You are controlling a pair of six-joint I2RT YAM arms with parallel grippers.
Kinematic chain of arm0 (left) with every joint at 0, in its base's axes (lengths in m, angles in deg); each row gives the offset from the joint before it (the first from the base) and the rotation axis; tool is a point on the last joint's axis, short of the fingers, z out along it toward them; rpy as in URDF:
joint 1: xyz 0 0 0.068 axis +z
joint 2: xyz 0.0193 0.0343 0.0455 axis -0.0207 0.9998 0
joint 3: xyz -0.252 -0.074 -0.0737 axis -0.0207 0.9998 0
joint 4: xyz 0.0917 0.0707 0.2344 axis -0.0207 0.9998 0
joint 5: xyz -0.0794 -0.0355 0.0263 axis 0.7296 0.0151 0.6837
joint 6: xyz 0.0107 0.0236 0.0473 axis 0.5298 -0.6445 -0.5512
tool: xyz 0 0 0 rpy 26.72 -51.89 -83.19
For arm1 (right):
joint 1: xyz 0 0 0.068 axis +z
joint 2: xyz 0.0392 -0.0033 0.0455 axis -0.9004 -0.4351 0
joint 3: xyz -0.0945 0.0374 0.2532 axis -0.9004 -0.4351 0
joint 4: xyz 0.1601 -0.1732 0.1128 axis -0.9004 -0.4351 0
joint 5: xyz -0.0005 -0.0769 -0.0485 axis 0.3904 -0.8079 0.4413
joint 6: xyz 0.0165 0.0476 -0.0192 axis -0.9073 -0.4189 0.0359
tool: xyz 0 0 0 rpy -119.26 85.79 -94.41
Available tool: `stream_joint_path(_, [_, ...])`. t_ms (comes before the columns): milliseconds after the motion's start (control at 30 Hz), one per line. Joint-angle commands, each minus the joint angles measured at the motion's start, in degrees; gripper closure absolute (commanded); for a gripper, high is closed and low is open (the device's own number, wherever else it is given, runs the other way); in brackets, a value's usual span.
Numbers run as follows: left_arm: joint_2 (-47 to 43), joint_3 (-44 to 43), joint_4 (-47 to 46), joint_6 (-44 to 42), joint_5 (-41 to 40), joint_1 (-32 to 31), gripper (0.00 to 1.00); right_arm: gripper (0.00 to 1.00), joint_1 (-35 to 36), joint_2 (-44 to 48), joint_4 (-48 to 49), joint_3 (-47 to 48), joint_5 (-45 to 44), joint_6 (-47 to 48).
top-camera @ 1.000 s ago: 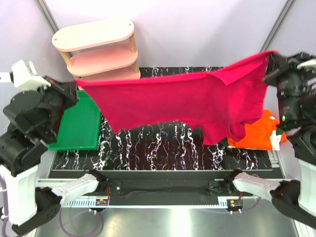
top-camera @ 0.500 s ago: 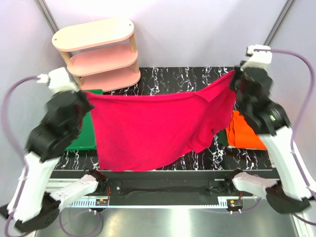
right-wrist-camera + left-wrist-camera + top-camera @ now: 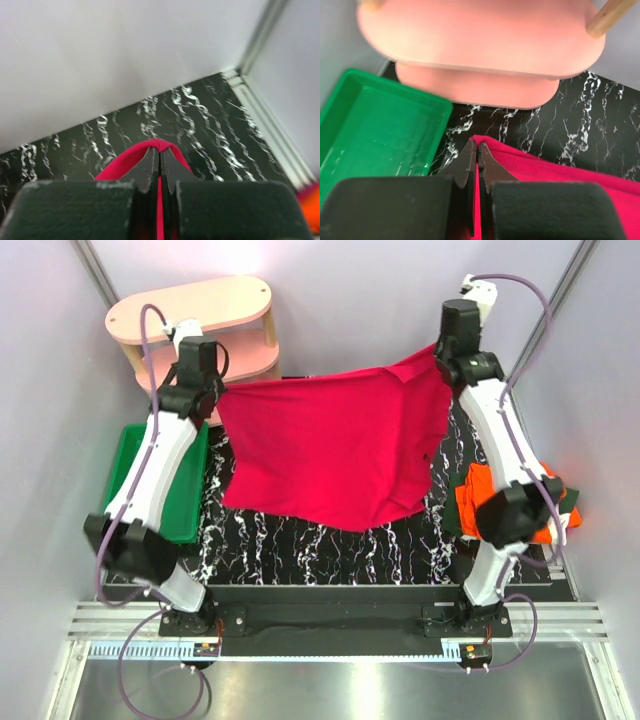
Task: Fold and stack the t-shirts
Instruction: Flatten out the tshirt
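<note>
Item: crimson t-shirt. It sat at the centre of the overhead frame, spread as a sheet above the marbled table and hung by its two upper corners.
Your left gripper was pinched tight on the left corner, beside the pink shelf at upper left.
Your right gripper was pinched tight on the right corner, at upper right.
Item: orange t-shirt. It lay heaped at the right edge, partly hidden by your right arm.
Item: green tray, at the left edge.
</note>
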Motion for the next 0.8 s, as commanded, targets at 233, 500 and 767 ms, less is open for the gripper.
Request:
stream_joint_path(233, [11.49, -21.12, -6.08, -4.39, 2.72, 0.60, 1.00, 1.00, -0.08, -9.99, 2.36, 17.50, 5.25, -2.94])
stream_joint_path(500, [-5.19, 0.75, -10.29, -3.77, -0.70, -5.44, 1.00, 1.00, 1.94, 9.47, 9.82, -9.89, 4.72, -1.19])
stream_joint_path(767, [-28.48, 24.13, -8.81, -2.29, -11.31, -19.75, 1.00, 1.00, 11.42, 34.27, 9.95, -40.65, -2.80, -1.27])
